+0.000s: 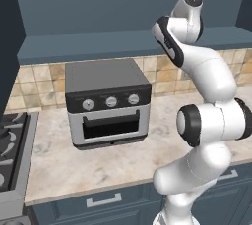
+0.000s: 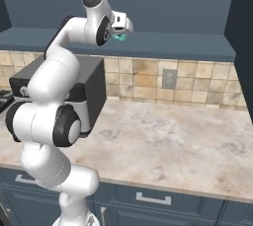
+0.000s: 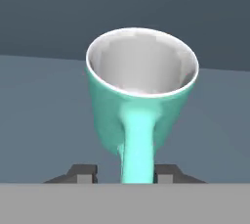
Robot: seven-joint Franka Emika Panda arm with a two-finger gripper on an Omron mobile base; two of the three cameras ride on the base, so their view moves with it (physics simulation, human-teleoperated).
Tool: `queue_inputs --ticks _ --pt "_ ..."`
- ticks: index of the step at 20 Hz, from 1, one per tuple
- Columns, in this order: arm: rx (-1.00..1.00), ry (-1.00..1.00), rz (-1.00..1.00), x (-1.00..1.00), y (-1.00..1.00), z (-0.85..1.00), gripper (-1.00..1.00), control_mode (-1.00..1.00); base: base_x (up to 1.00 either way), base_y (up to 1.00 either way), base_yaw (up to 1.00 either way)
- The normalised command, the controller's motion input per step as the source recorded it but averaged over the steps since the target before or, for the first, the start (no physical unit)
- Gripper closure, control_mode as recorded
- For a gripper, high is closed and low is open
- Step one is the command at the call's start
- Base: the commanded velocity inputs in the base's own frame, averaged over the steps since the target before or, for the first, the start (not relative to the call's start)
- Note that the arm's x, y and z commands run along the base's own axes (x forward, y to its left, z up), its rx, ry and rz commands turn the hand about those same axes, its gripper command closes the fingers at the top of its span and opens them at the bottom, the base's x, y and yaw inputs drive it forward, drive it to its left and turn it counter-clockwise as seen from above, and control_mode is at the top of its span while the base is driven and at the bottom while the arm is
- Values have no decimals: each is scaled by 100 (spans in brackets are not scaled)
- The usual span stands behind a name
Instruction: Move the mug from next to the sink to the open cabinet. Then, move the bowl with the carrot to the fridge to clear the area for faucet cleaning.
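The teal-green mug [image 3: 139, 96] faces me in the hand view, white inside, with its handle pointing down between my finger tips. My gripper [image 3: 126, 173] is open: the left tip stands clear of the handle and the right tip is close beside it. From the right base view the gripper [image 2: 124, 28] is raised to the open cabinet's flat blue-grey shelf [image 2: 173, 47], with a bit of the mug [image 2: 118, 37] showing under the hand. The mug appears to rest on that shelf. The sink, bowl, carrot, fridge and faucet are out of view.
A grey toaster oven [image 1: 108, 103] stands on the marble counter [image 2: 173, 141] below the shelf. A stove [image 1: 12, 155] sits at the far left. A wall outlet [image 2: 169, 78] is set in the tiled backsplash. Blue drawer fronts [image 1: 103, 200] run under the counter.
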Motion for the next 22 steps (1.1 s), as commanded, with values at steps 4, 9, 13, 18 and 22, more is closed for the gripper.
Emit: queue_inputs --ticks 4,9,13,18,22 --pt "0 -5 0 -9 0 1 -100 -100 0 0 0" --pt "-1 -27 0 -59 0 17 -100 -100 0 0 0" --pt "-1 -47 0 -95 0 23 -100 -100 0 0 0" --pt "-1 -54 -1 -100 0 27 -100 -100 0 0 0" --pt "5 -18 -10 -100 0 66 -100 -100 0 0 0"
